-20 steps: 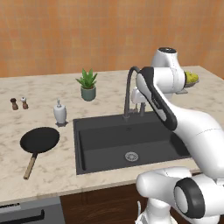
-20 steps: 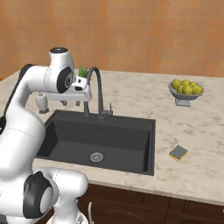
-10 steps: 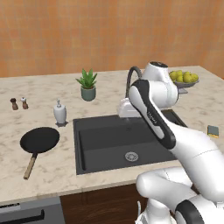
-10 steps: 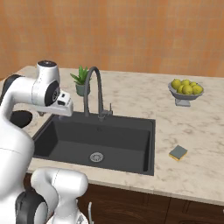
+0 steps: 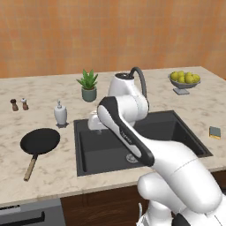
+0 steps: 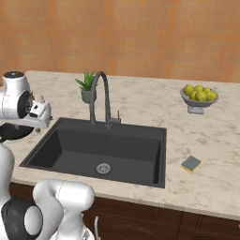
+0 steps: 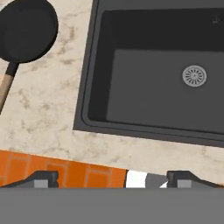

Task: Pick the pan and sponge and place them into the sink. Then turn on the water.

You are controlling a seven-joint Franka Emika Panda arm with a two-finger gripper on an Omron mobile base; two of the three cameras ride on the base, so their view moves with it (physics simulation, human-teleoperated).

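Note:
The black pan (image 5: 39,141) with its wooden handle (image 5: 30,167) lies on the counter left of the dark sink (image 5: 176,137). In the hand view the pan (image 7: 28,28) is at the top left and the sink basin (image 7: 144,78) with its round drain (image 7: 194,75) is to the right. My gripper (image 7: 114,180) hovers open above the sink's left rim, with nothing between its fingertips (image 7: 41,179). Its hand (image 5: 94,122) hangs between pan and basin. The yellow sponge (image 6: 191,163) lies on the counter right of the sink (image 6: 117,150). No water falls from the arched faucet (image 6: 101,93).
A soap dispenser (image 5: 60,114) stands just behind the pan. Behind the sink's left corner is a potted plant (image 5: 88,86). Salt and pepper shakers (image 5: 20,104) stand far left. A bowl of lemons (image 5: 184,79) sits at the back right.
The arm has swung left from beside the faucet, over the sink, to its left rim near the pan. Pan, sponge and the views have not shifted.

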